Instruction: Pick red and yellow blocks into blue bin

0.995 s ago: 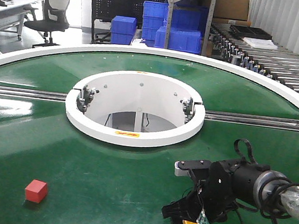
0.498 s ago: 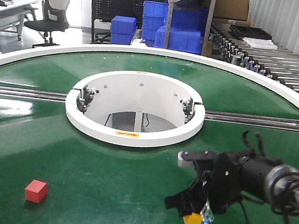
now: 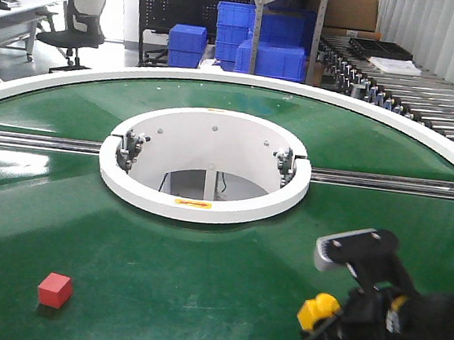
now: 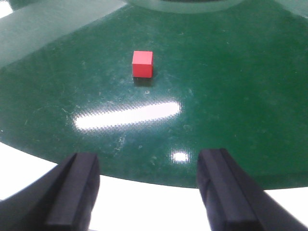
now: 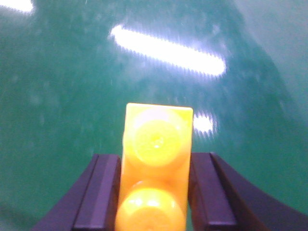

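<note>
black right arm, pale grey block on top, left gripper with matte black flat fingers

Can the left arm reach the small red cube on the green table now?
Probably yes: the open left gripper faces the small red cube, and nothing stands between them on the green table.

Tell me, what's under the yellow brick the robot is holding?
Just green table, shiny with light reflections. The right gripper pinches the yellow brick on both sides above it. The patch straight below is covered by the brick and gripper, so I cannot see it.
</note>
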Available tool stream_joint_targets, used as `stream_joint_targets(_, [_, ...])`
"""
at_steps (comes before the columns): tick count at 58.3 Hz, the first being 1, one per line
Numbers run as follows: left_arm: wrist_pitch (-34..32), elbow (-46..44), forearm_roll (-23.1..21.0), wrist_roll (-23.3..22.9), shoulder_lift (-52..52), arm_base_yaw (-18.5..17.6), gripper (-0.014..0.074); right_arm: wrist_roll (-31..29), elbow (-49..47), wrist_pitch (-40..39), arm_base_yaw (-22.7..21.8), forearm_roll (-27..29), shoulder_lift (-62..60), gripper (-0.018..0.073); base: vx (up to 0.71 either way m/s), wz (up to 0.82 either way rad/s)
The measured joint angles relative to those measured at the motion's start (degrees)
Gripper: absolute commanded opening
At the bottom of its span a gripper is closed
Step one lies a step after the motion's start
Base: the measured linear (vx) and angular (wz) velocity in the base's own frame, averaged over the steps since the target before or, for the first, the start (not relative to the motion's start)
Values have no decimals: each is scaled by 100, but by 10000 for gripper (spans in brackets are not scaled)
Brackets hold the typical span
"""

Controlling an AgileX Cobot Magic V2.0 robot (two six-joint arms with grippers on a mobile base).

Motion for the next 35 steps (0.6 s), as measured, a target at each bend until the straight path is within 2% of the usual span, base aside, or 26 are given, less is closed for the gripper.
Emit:
stream_joint_targets(9, [-24, 0, 0, 0, 0, 0, 546, 0, 559, 0, -6, 0, -625, 271, 0, 0])
stream_joint_targets(19, [89, -160, 0, 0, 182, 0, 634, 0, 712, 256, -6, 0, -916, 271, 0, 0])
stream_joint_targets(25, [200, -493, 0, 0, 636, 0, 676, 0, 712, 377, -6, 0, -937, 271, 0, 0])
stream_joint_targets(35, [248, -1120, 0, 0, 1862, 0, 676, 0, 712, 429, -6, 0, -937, 271, 0, 0])
